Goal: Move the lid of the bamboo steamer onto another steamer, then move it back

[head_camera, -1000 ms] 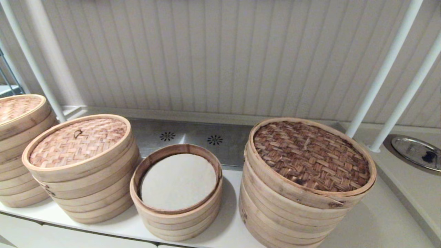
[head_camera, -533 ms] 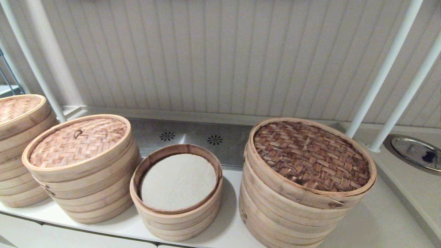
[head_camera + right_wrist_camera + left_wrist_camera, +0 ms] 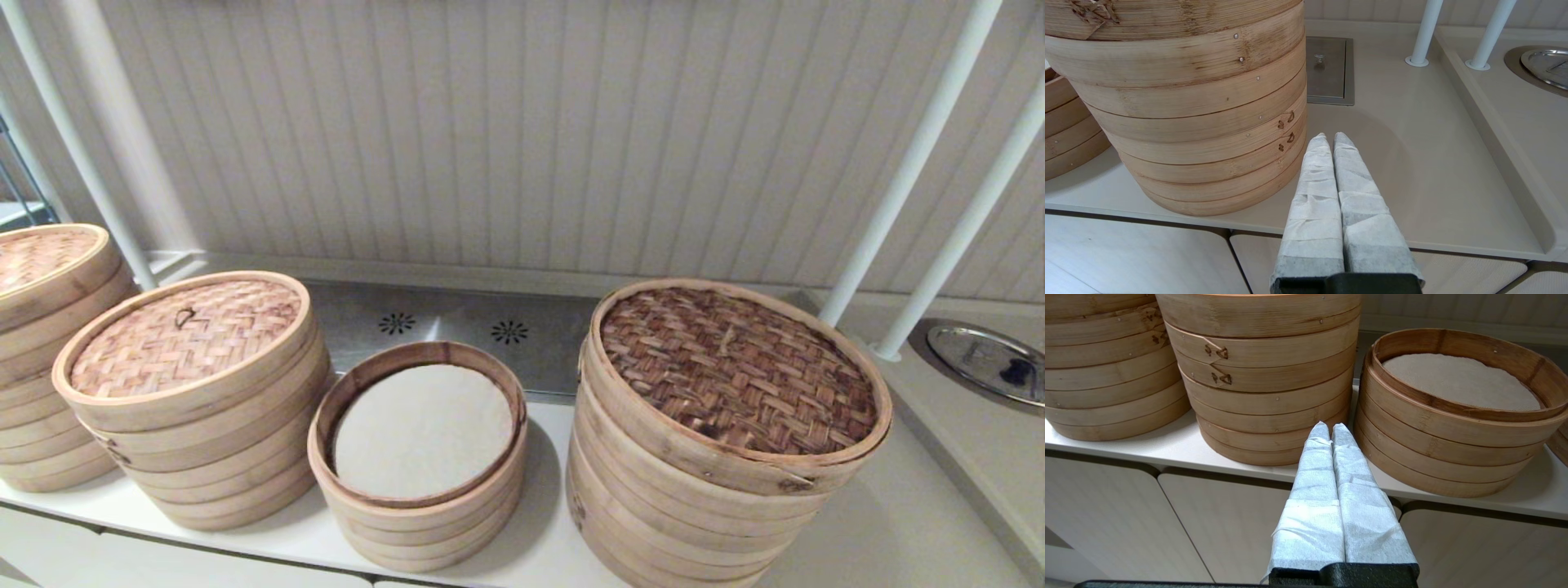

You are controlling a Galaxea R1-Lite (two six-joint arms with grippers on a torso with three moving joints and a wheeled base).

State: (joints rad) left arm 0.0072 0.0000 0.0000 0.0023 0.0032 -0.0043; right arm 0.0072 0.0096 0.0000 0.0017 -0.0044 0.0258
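We've got the pinkish-tan woven bamboo steamer lid (image 3: 186,336) sitting left of centre, so our empty, closed left gripper (image 3: 1329,430) is nearer than the closed right gripper (image 3: 1329,139).

On your right stands the widest steamer stack (image 3: 718,457), capped by a lid of dark brown weave (image 3: 735,371). At the far left edge, another pale stack (image 3: 41,359) is partly cut off from your sight. All rest on the pale bench (image 3: 882,523). Behind them you see a metal panel (image 3: 457,331) with two flower-shaped vents, and a ribbed white wall (image 3: 506,139). Two white poles (image 3: 914,155) rise at the right, near a round metal dish (image 3: 988,359) set into the bench.
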